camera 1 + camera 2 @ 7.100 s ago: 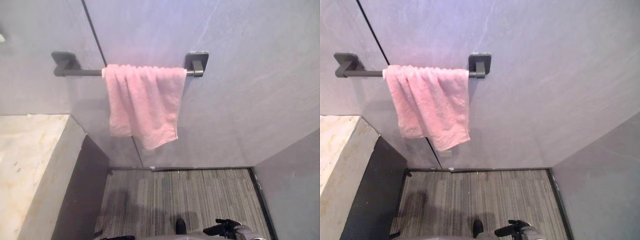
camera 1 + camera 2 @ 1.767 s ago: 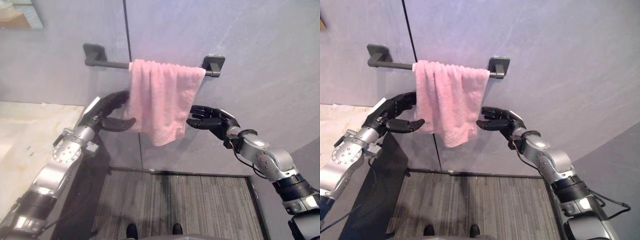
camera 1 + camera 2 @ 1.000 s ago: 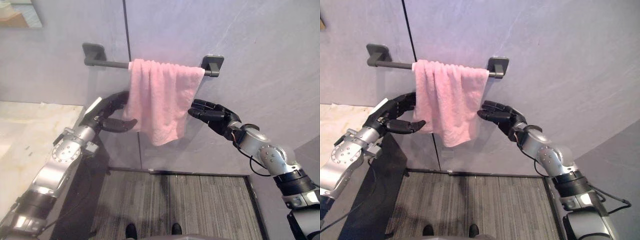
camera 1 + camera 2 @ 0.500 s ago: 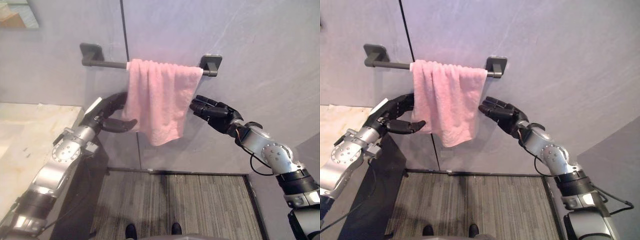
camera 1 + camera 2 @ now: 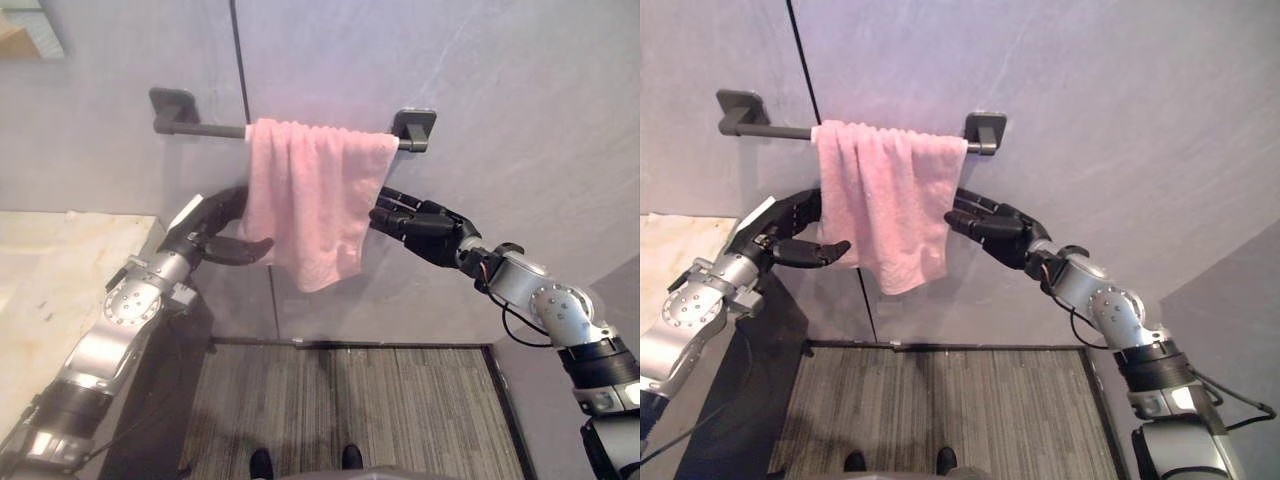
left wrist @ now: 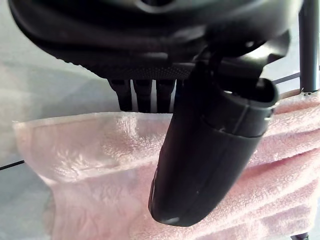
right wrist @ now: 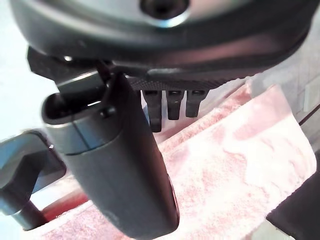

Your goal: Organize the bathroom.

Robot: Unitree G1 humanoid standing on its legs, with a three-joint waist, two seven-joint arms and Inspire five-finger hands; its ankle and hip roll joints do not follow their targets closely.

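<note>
Left eye view, item one: pink towel (image 5: 312, 205), draped over a dark towel bar (image 5: 200, 130) fixed to the grey wall (image 5: 520, 110). I see the cloth bunched toward the bar's right bracket (image 5: 415, 127), hanging in folds with its lower edge slanting to a point. The bar's left stretch is bare up to the left bracket (image 5: 170, 103).

Item two: left hand (image 5: 215, 232), raised at the towel's left edge. I read its fingers as straight, reaching behind the cloth, with the thumb lying across the front near the lower left corner. In the left wrist view the thumb (image 6: 210, 150) sits in front of the pink fabric and the fingers (image 6: 142, 92) run straight past its upper edge; I count this hand as released, not clamped on the cloth.

Item three: right hand (image 5: 425, 228), raised at the towel's right edge, just under the right bracket. Its fingertips touch the cloth's side. In the right wrist view the fingers (image 7: 172, 102) are extended behind the towel's edge and the thumb (image 7: 125, 170) stands clear in front; I log it as released too.

Item four: pale marble counter (image 5: 50, 290), at the left, beside a dark cabinet side (image 5: 165, 400).

Item five: striped grey floor (image 5: 350, 410), below the towel.
</note>
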